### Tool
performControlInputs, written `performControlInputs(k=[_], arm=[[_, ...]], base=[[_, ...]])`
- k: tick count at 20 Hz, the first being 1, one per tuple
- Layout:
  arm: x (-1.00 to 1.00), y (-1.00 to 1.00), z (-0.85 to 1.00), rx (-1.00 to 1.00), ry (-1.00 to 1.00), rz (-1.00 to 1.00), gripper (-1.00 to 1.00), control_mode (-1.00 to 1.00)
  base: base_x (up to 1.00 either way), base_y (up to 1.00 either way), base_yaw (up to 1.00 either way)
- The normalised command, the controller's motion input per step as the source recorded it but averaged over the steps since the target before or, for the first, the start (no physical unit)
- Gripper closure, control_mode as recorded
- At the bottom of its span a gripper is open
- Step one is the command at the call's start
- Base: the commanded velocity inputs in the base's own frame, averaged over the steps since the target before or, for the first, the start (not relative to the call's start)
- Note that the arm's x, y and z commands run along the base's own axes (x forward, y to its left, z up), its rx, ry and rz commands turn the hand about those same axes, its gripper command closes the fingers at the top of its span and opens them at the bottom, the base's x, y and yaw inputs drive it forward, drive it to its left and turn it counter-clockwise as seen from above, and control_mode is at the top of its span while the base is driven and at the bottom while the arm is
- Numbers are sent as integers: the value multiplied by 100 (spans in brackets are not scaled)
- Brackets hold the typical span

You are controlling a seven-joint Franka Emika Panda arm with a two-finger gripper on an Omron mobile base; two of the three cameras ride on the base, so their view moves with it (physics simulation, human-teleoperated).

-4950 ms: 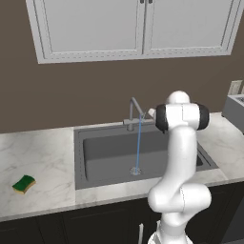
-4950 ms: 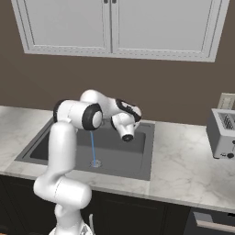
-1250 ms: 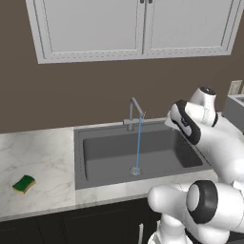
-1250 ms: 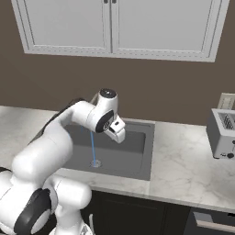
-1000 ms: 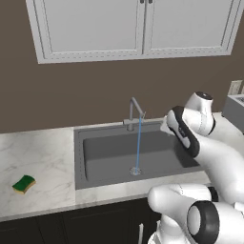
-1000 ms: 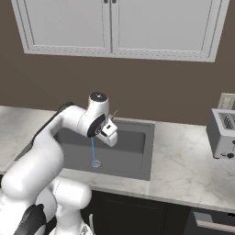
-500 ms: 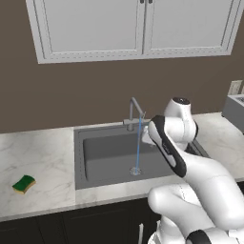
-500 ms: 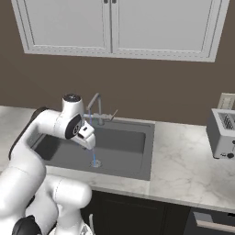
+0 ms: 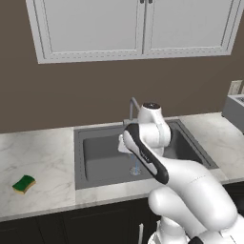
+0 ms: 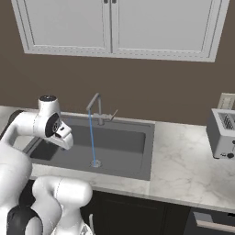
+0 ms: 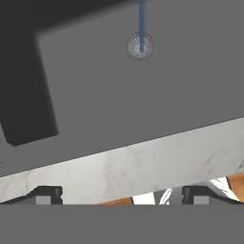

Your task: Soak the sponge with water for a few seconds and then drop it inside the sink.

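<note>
while water (image 10: pixel 91 137) runs into the sink (image 10: pixel 137 156), gripper (image 11: pixel 119 193) hangs wide over its front edge, holding nothing; sponge (image 9: pixel 24 183) on counter.

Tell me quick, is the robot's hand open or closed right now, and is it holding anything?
Hand: open and empty; the sponge lies on the counter, far from it.

The green-topped, yellow-bottomed sponge (image 9: pixel 24 183) lies flat on the table, well apart from the gripper (image 11: pixel 121 193). The dark grey sink (image 9: pixel 102 162) lies under the gripper, the thin blue water (image 10: pixel 91 137) falling just beside it onto the drain.
</note>
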Motion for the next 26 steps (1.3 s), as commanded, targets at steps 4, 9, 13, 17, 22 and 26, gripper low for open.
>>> performControlInputs(k=[4, 9, 13, 17, 22, 26], arm=[[24, 88, -15, 0, 18, 1, -100, -100], [70, 66, -9, 0, 16, 0, -100, -100], [63, 52, 0, 0, 21, 0, -100, -100], [44, 42, 0, 0, 28, 0, -100, -100], [34, 41, 0, 0, 30, 0, -100, -100], [8, 45, -4, 0, 14, 0, -100, -100]], base=[[0, 0, 0], [0, 0, 0], [0, 0, 0], [0, 0, 0], [0, 0, 0], [0, 0, 0]])
